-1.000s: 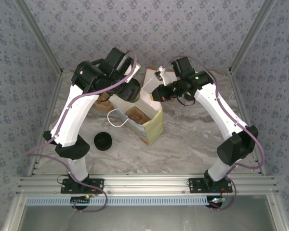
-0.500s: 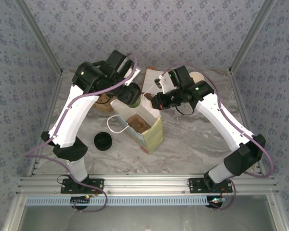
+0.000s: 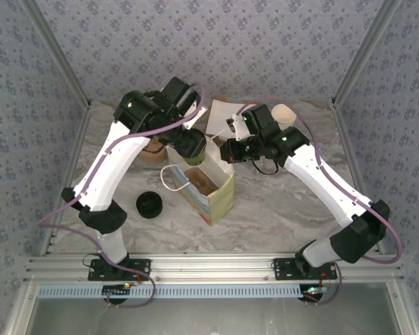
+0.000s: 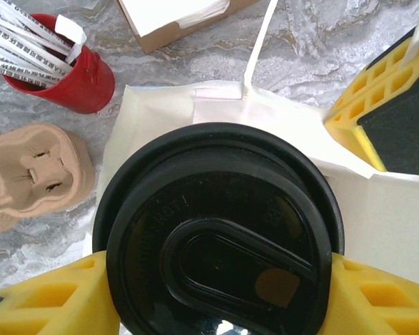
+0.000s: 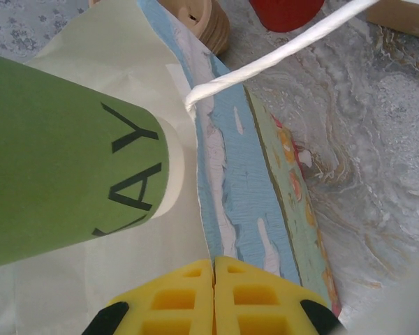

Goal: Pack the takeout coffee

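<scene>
Since a second ago, your left end effector (image 3: 193, 145) has lowered the takeout coffee (image 3: 195, 156) a little over the open paper bag (image 3: 222, 197), its fingers clasping the cup. Your right end effector (image 5: 214, 289), pressed together, pinches the bag's rim. The bag itself has slid nearer on the worktop (image 3: 279, 209).

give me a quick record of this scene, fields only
left gripper: shut on the coffee cup, held over the bag's open mouth
right gripper: shut on the bag's rim
coffee cup: lid on
bag: upright, open
nearby: loose black lid, red cup of sticks
</scene>
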Robot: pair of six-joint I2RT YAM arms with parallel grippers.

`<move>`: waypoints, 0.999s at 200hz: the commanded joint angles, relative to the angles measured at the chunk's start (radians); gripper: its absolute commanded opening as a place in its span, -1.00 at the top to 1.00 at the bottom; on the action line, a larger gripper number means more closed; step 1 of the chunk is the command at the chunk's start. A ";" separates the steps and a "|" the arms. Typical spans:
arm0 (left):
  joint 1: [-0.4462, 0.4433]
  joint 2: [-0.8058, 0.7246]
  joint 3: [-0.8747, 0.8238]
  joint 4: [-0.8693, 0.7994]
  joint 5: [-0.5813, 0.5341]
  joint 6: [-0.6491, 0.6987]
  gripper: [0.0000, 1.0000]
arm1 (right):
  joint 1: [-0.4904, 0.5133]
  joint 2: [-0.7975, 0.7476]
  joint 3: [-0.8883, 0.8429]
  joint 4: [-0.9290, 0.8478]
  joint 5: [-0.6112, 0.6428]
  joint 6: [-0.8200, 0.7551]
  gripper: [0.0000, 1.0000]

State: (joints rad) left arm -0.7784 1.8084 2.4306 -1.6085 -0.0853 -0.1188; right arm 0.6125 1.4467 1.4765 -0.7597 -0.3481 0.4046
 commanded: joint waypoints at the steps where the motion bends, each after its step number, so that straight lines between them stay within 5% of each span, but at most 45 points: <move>1: 0.012 0.019 -0.014 -0.036 0.032 -0.016 -0.21 | 0.022 -0.039 -0.026 0.040 0.052 0.046 0.97; 200: 0.058 0.081 -0.167 0.098 0.013 -0.055 -0.05 | 0.056 -0.129 -0.133 0.100 0.087 0.110 0.98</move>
State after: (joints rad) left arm -0.7383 1.8755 2.2745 -1.5242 -0.0536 -0.1593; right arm 0.6590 1.3445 1.3540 -0.6716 -0.2577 0.5014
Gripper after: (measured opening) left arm 0.623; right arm 0.074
